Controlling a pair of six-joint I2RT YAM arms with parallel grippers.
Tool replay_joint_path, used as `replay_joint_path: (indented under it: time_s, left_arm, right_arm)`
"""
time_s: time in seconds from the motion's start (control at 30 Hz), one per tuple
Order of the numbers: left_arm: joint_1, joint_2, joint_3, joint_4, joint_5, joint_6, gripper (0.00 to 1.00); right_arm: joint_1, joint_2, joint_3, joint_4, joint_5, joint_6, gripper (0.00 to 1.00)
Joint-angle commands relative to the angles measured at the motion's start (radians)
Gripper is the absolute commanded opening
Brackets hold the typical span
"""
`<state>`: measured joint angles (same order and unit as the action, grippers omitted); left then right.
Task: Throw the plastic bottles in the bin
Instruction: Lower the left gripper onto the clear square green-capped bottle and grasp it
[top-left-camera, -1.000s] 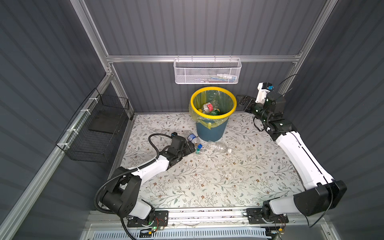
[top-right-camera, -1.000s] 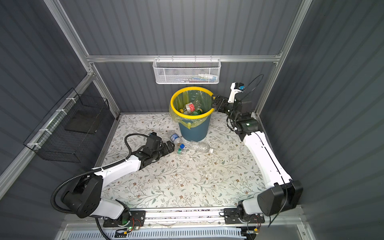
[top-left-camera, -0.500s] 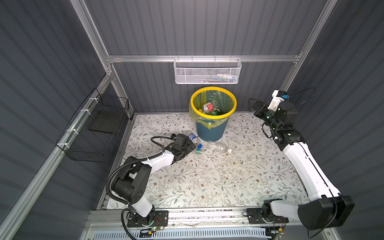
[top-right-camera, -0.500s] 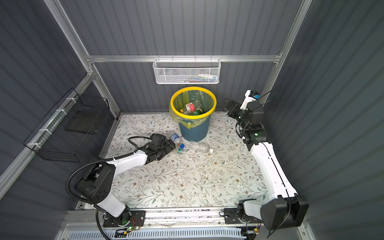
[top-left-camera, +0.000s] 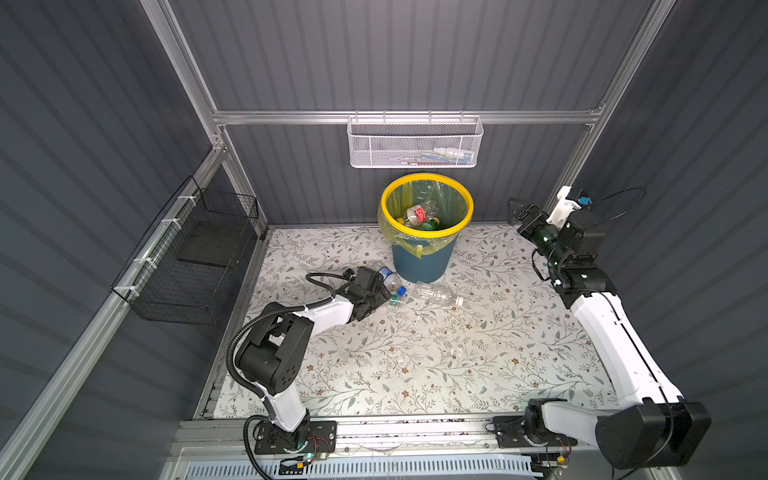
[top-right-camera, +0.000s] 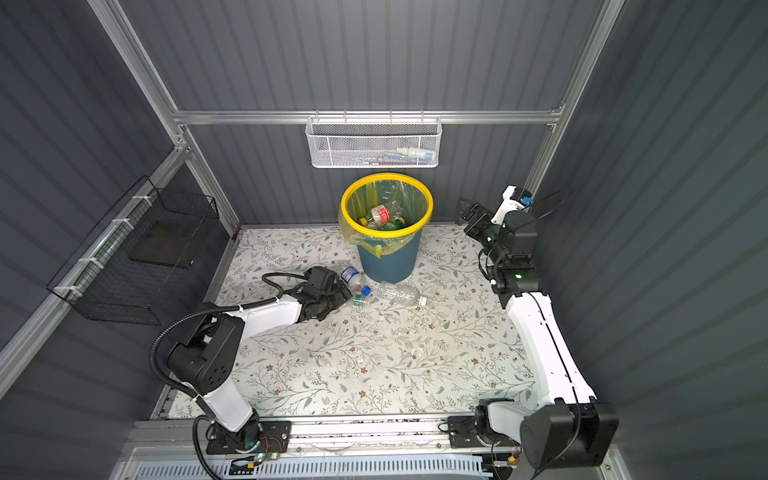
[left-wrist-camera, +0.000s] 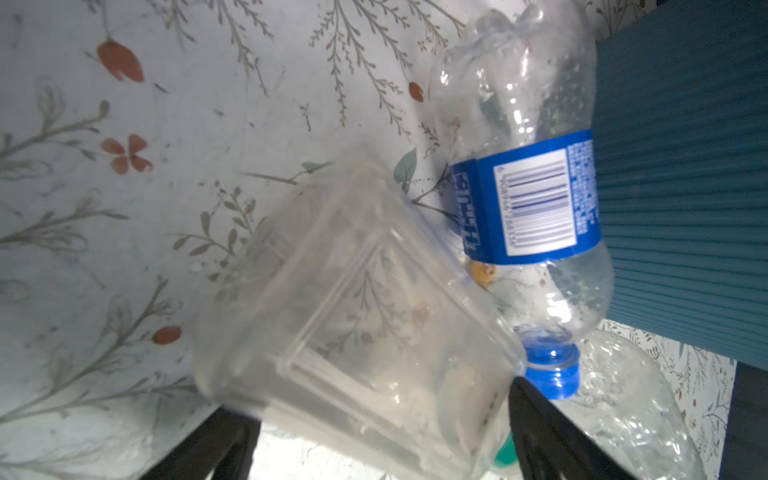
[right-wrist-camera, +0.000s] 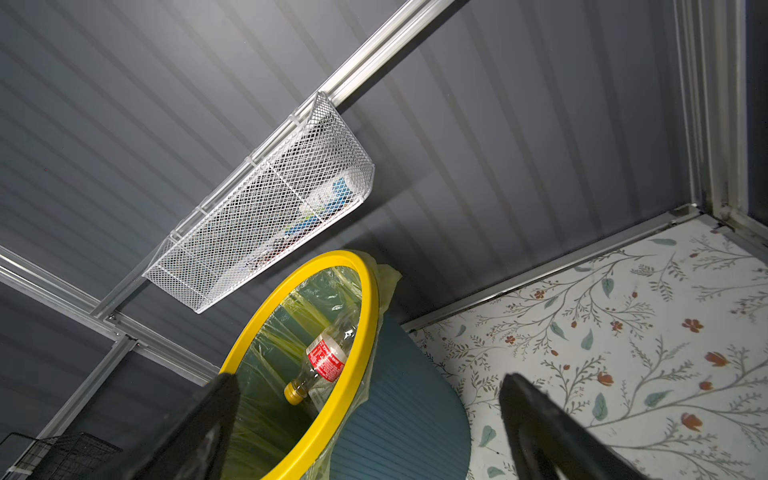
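REMOTE CELL: At mid-frame in both top views, my left gripper (top-left-camera: 384, 296) lies low on the floral mat (top-left-camera: 415, 365). Its jaws sit either side of a crushed clear bottle (left-wrist-camera: 353, 324), and I cannot tell whether they pinch it. A blue-labelled bottle (left-wrist-camera: 536, 199) lies just beside the bin (top-left-camera: 428, 178), with another clear bottle (top-left-camera: 434, 293) to its right. At upper right, my right gripper (right-wrist-camera: 368, 376) hangs empty, jaws wide apart. More bottles (top-left-camera: 417, 216) lie inside the bin.

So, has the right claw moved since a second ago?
Yes. In both top views the right claw has drawn back from the yellow rim of the bin, toward the right wall. It stands open.
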<state>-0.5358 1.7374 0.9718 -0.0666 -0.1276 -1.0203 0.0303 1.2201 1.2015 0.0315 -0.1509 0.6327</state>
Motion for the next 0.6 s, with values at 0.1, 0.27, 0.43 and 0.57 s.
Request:
replay_joint_path:
  time_s: [0.1,0.27,0.43,0.57]
  left_arm:
    - [0.042,-0.027,0.003,-0.055,0.007,0.111,0.83]
    - [0.063,-0.053,-0.012,-0.082,0.041,0.21,0.76]
    - [0.079,-0.089,-0.039,-0.08,0.117,0.308,0.75]
    - [0.092,-0.129,-0.043,-0.095,0.154,0.381,0.77]
  right_arm:
    - [-0.017,-0.013,-0.035,0.03,-0.026,0.027,0.99]
    - [-0.023,-0.013,-0.049,0.039,-0.033,0.041,0.99]
    - [-0.024,-0.015,-0.06,0.04,-0.039,0.048,0.99]
    - [-0.026,-0.017,-0.062,0.039,-0.041,0.052,0.99]
